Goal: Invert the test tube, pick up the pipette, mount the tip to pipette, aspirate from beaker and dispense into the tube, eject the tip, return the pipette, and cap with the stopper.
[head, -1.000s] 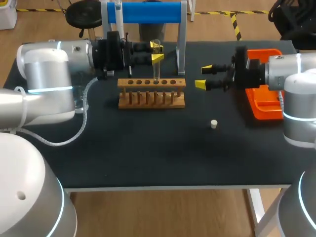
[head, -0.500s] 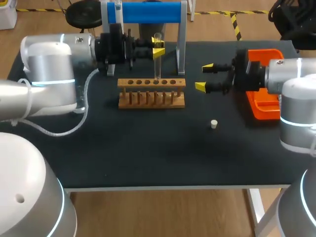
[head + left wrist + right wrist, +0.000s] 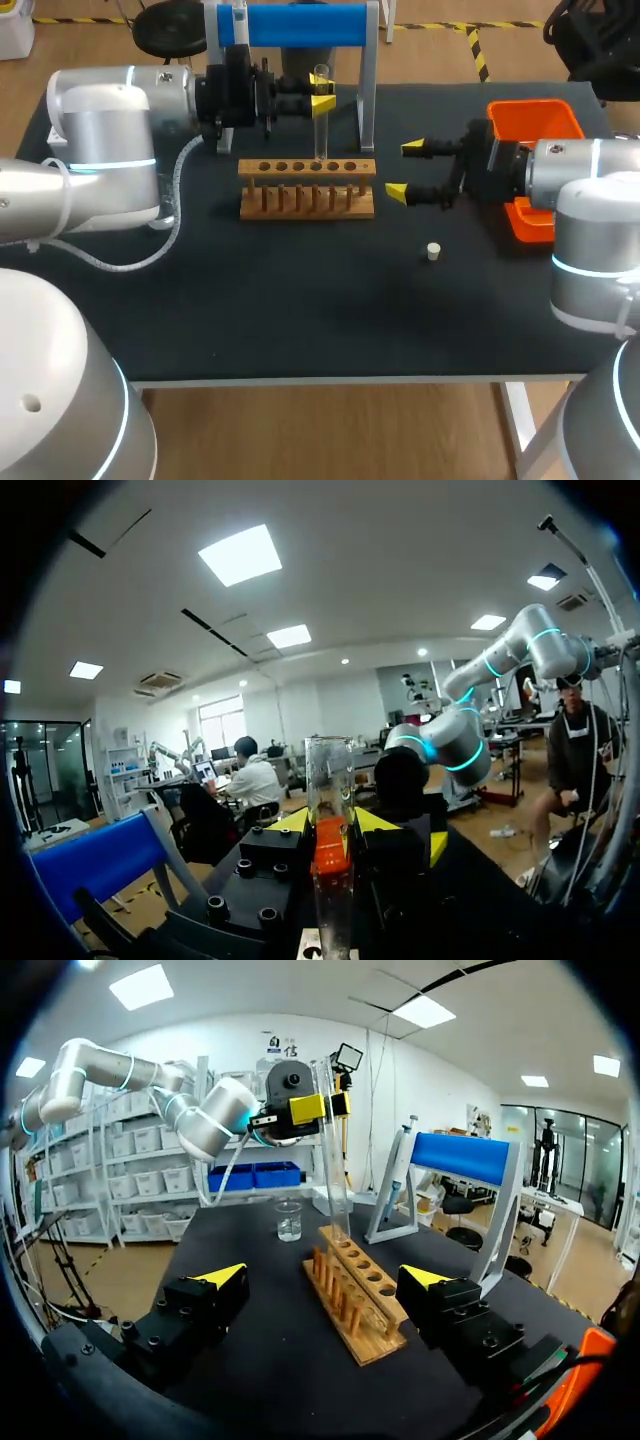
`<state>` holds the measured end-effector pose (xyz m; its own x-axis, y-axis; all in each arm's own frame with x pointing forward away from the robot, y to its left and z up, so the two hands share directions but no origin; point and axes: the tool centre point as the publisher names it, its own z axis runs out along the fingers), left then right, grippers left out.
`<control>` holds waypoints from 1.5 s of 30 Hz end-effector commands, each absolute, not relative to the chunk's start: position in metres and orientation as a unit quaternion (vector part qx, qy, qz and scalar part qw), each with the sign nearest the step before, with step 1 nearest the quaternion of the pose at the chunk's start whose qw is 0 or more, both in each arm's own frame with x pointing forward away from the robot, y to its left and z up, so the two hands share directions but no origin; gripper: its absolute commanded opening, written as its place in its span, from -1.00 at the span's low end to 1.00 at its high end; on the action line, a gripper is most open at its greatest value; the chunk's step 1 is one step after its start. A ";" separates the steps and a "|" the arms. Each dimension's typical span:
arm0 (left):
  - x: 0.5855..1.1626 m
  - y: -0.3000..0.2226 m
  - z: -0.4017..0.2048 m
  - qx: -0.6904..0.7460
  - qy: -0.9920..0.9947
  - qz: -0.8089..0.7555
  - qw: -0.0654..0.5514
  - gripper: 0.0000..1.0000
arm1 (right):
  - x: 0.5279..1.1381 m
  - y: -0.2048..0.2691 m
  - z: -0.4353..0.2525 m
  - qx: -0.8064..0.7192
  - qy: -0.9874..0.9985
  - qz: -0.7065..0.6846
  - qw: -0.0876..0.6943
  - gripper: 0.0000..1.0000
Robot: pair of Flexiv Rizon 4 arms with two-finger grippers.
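On the one black table, one orange tray sits at the right edge and one wooden rack mid-table. Two grippers: the left pinches the single tube upright over the rack; the right hangs spread and empty. One beaker stands beyond the rack, and one stopper lies apart.

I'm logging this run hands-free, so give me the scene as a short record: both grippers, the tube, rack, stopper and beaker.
left gripper: shut on the test tube, held upright above the rack
right gripper: open, empty, beside the rack's right end
rack: wooden, on the table under the tube
stopper: lying on the table, apart from both grippers
beaker: standing on the table beyond the rack, seen from the right wrist
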<state>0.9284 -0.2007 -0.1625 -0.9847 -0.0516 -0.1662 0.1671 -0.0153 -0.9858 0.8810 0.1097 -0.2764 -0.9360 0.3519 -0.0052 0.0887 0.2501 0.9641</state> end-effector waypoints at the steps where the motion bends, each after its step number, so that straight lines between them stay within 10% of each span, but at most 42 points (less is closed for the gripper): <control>1: 0.929 -0.201 -0.162 0.041 0.698 -0.711 0.076 -1.00 | 0.886 0.118 -0.285 0.139 0.787 0.590 0.117 1.00; 45: 0.929 -0.201 -0.162 0.041 0.698 -0.711 0.076 -1.00 | 0.921 0.166 -0.346 0.201 0.828 0.503 0.145 1.00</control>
